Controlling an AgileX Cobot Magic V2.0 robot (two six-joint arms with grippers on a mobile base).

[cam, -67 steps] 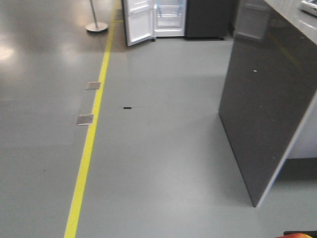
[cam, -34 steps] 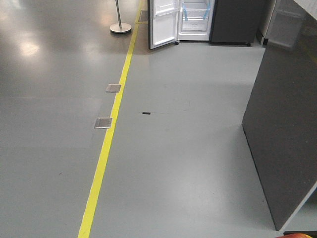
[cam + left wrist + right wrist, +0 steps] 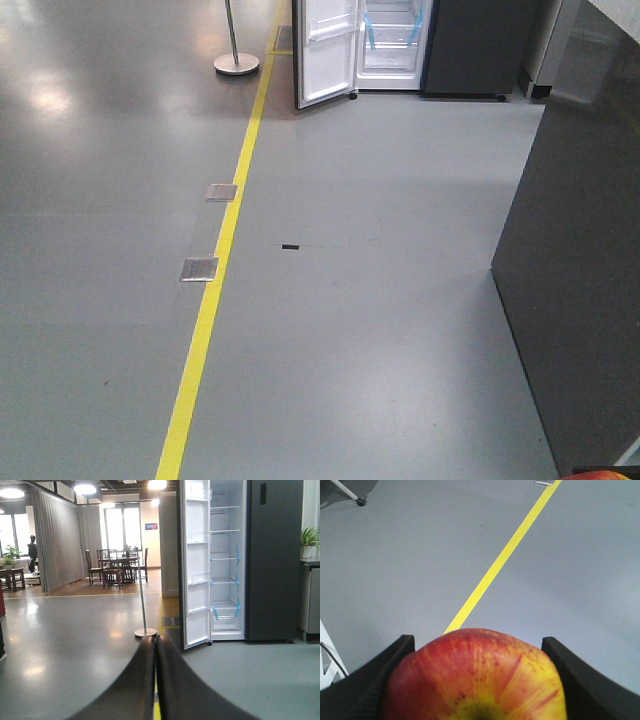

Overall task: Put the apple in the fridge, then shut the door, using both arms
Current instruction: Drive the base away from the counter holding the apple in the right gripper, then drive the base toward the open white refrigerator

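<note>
The apple (image 3: 475, 680), red with yellow streaks, fills the bottom of the right wrist view, and my right gripper (image 3: 477, 641) is shut on it, one black finger on each side. A sliver of the apple (image 3: 600, 475) shows at the bottom right of the front view. The fridge (image 3: 395, 45) stands far ahead across the floor with its door (image 3: 325, 50) swung open to the left. In the left wrist view the fridge's white shelves (image 3: 227, 570) and the door's bins (image 3: 197, 570) face me. My left gripper (image 3: 156, 639) is shut and holds nothing.
A yellow floor line (image 3: 215, 300) runs toward the fridge, with two metal floor plates (image 3: 200, 269) beside it. A post on a round base (image 3: 236, 63) stands left of the door. A dark grey counter side (image 3: 580, 280) rises at the right.
The front view has swung and advanced: the fridge shifted rightward in frame, the floor plates slid down the frame, and the counter side moved toward the right edge.
</note>
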